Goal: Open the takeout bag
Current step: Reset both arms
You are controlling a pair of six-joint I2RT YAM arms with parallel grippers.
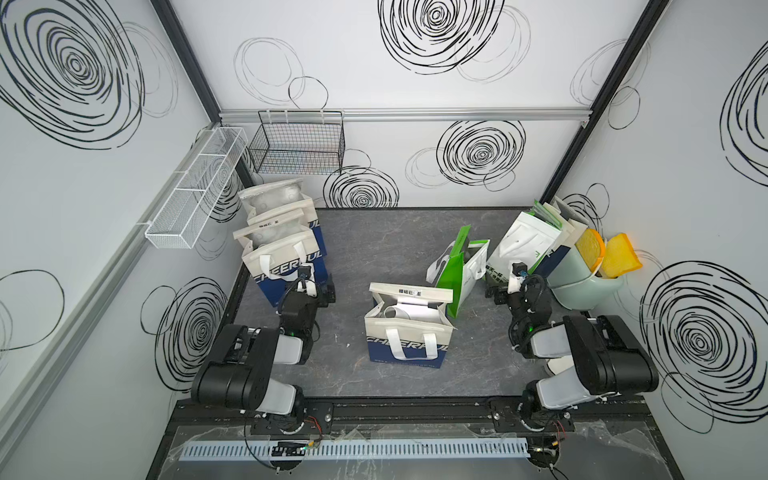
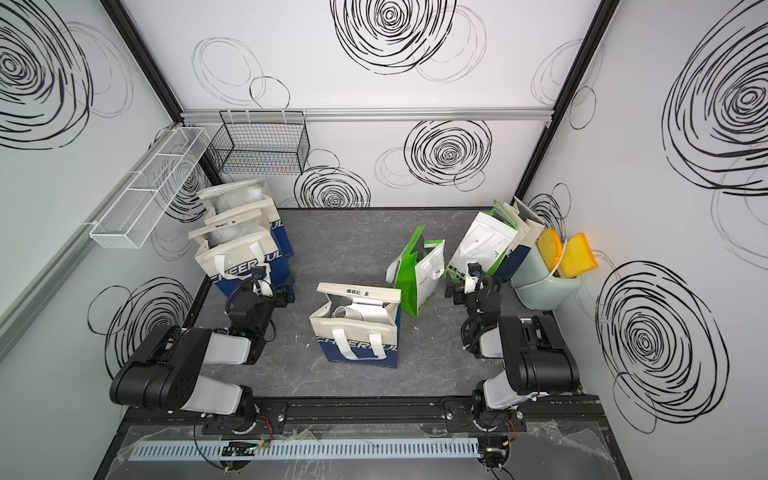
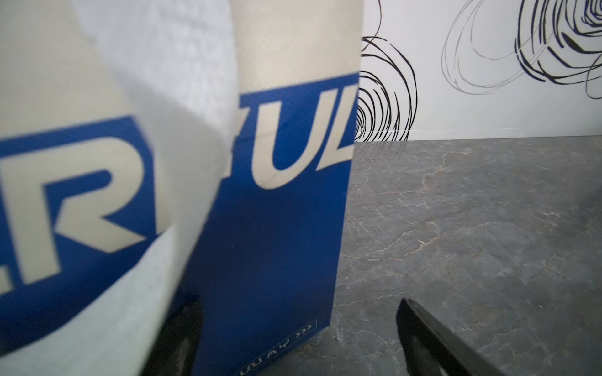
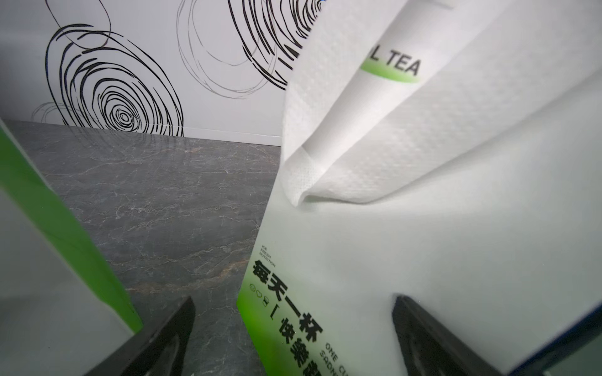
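Note:
A cream and blue takeout bag (image 1: 409, 332) (image 2: 357, 332) stands mid-table in both top views, its mouth wide apart, a white cup showing inside and its handles hanging down the front. Neither gripper touches it. My left gripper (image 1: 326, 293) (image 3: 293, 341) is open low beside another cream and blue bag (image 1: 286, 266) (image 3: 277, 228) at the left, and that bag's lower corner lies between the jaws. My right gripper (image 1: 498, 295) (image 4: 293, 341) is open too, with the bottom corner of a white and green bag (image 1: 523, 245) (image 4: 407, 244) between its fingers.
A second cream and blue bag (image 1: 278, 203) stands behind the left one. A green and white bag (image 1: 459, 270) leans right of centre. A pale green bin (image 1: 582, 278) holding yellow toast shapes sits at the right wall. Wire baskets (image 1: 299, 143) hang at the back left.

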